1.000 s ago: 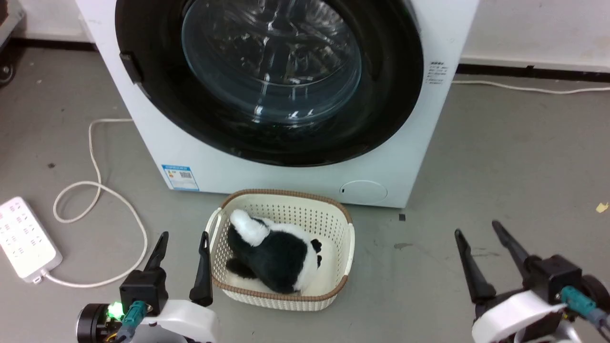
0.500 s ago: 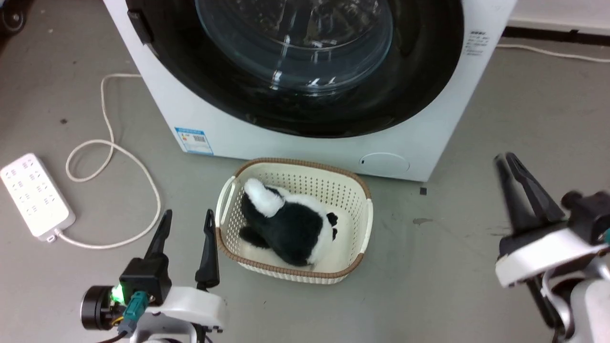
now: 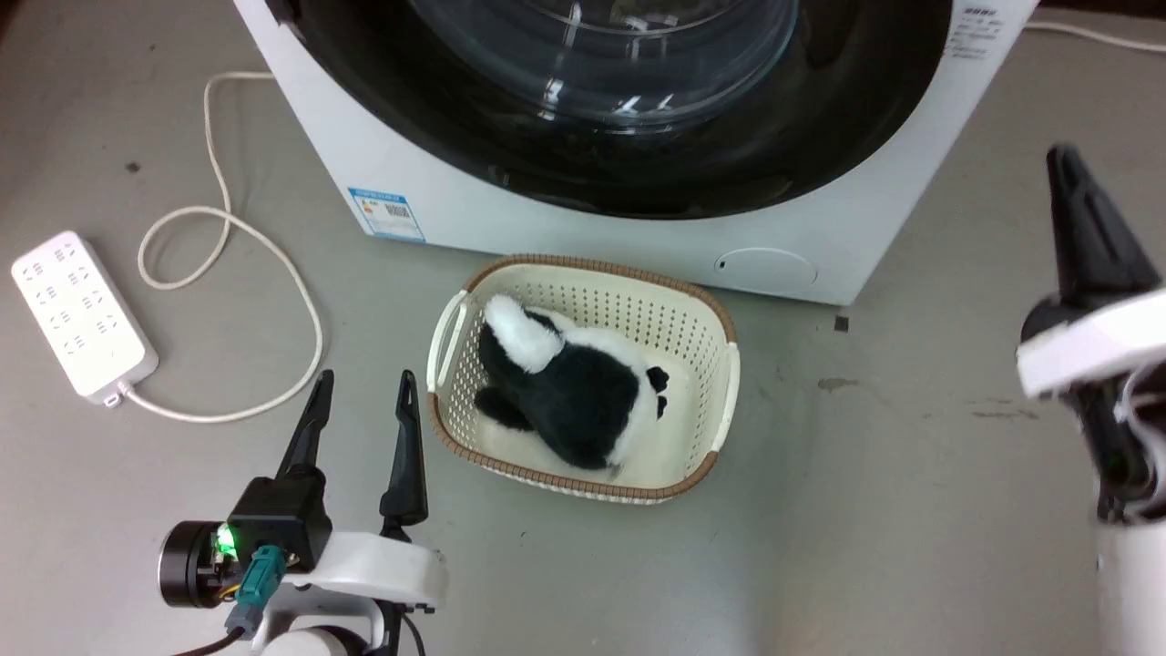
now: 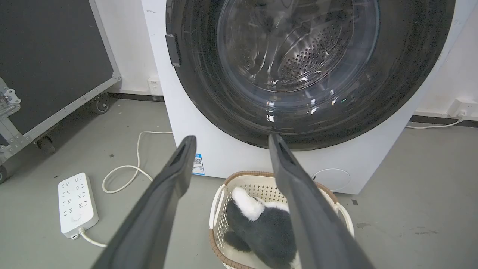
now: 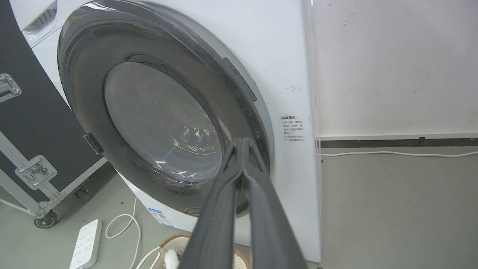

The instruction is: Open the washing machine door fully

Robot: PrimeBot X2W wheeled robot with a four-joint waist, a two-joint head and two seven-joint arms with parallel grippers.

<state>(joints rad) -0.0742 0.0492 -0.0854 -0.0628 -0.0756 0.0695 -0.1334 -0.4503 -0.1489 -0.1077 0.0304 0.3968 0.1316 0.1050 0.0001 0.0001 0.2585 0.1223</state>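
The floor is smooth grey concrete, scuffed and spotted. It meets a white wall along a black skirting strip. Far left stands a black flight case with metal edging and castors. Next to it a white multi-socket power strip lies on the floor, its white cable looping toward the machine. The left tool hovers low with its two dark fingers apart, holding nothing. It is just beside a cream perforated plastic basket with a brown woven rim, which holds a black-and-white plush toy. Behind the basket stands the large white front-loading washing machine. Its round door with glossy black rim and clear glass bowl lies flat against the front. At right, the right tool has its fingers pressed together, empty. The head view cuts off the door's top, the blue label sticker is too small to read, and the right forearm runs off the frame.
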